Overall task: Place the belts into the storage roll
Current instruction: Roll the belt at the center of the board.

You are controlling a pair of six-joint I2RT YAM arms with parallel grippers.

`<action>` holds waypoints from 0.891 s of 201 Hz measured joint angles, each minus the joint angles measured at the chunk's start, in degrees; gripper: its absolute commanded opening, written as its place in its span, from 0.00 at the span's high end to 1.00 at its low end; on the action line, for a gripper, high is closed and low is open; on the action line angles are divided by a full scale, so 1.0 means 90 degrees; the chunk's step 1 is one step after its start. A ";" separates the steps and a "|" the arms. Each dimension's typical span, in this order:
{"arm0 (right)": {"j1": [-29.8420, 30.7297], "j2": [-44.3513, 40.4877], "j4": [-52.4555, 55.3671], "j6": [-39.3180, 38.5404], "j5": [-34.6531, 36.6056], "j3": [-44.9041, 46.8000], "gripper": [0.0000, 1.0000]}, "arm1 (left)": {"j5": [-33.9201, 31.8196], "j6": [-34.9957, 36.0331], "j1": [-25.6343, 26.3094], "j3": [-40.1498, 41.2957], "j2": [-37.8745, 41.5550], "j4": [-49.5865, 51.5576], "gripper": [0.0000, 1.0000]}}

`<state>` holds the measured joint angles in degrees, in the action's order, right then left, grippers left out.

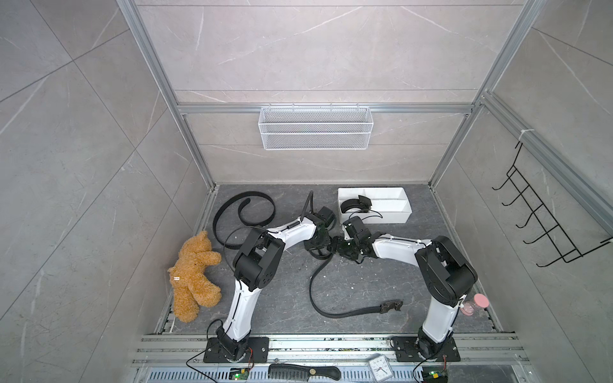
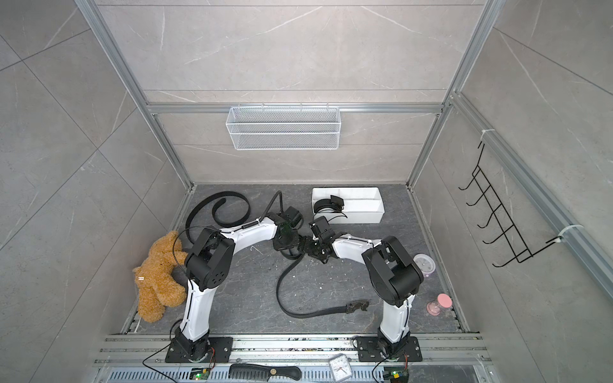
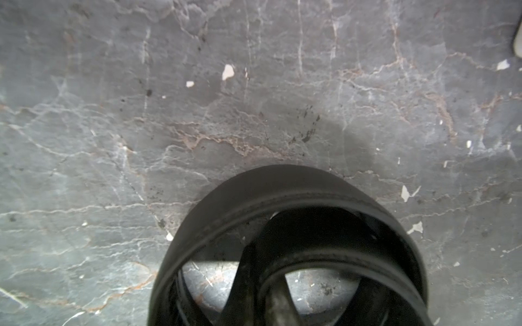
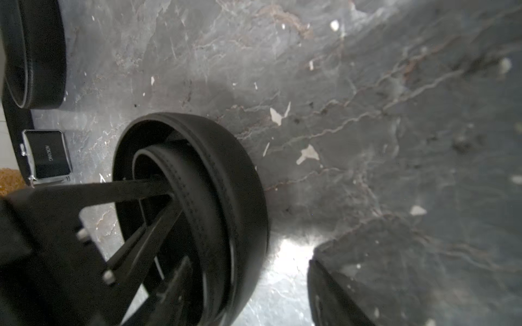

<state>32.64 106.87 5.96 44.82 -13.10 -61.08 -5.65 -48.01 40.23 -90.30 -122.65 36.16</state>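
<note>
One belt (image 1: 311, 289) trails across the dark floor to its buckle (image 1: 391, 305). Its other end is a coil (image 4: 226, 180) at mid-floor. My left gripper (image 1: 316, 247) reaches into that coil (image 3: 282, 194) and is shut on an inner wrap. From the other side my right gripper (image 4: 254, 290) straddles the coil's wall, open, with lit floor beside one finger (image 4: 327, 293). A second belt (image 1: 245, 212) lies curled at the back left. A third belt (image 1: 351, 207) sits coiled in the left end of the white storage roll (image 1: 398, 215).
A teddy bear (image 1: 194, 275) lies left of my left arm. On the back wall hangs a wire basket (image 1: 315, 127), on the right wall a hook rack (image 1: 544, 215). A pink hourglass (image 1: 477, 303) and a small round timer (image 2: 424, 264) stand right. Comb (image 1: 303, 372) and clock (image 1: 381, 368) lie in front.
</note>
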 measured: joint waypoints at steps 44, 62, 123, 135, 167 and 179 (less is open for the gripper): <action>0.0000 0.0209 0.0299 -0.0107 0.0141 -0.0253 0.85 | 0.0039 -0.0002 -0.0007 0.0138 0.0083 -0.0165 1.00; 0.0000 0.0240 0.0364 -0.0066 0.0194 -0.0299 0.88 | 0.0180 -0.0012 -0.0010 0.0211 0.0109 -0.0384 1.00; -0.0005 0.0243 0.0578 -0.0085 0.0291 -0.0391 0.96 | 0.0495 0.0005 0.0041 0.0731 0.0474 -0.1120 0.13; -0.0002 0.0236 0.0699 -0.0102 0.0243 -0.0454 0.98 | 0.0393 0.0005 0.0046 0.1056 0.0719 -0.1287 0.11; 0.0158 0.0231 0.0889 -0.0153 0.0117 -0.0668 1.00 | 0.0046 0.0005 0.0024 0.1894 0.1491 -0.1586 0.09; 0.0187 0.0236 0.0971 -0.0204 0.0083 -0.0750 1.00 | -0.0036 0.0010 0.0022 0.2239 0.1831 -0.1664 0.08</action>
<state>34.33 108.99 14.70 42.98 -12.36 -67.83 -5.98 -47.92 40.42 -70.15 -106.17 21.19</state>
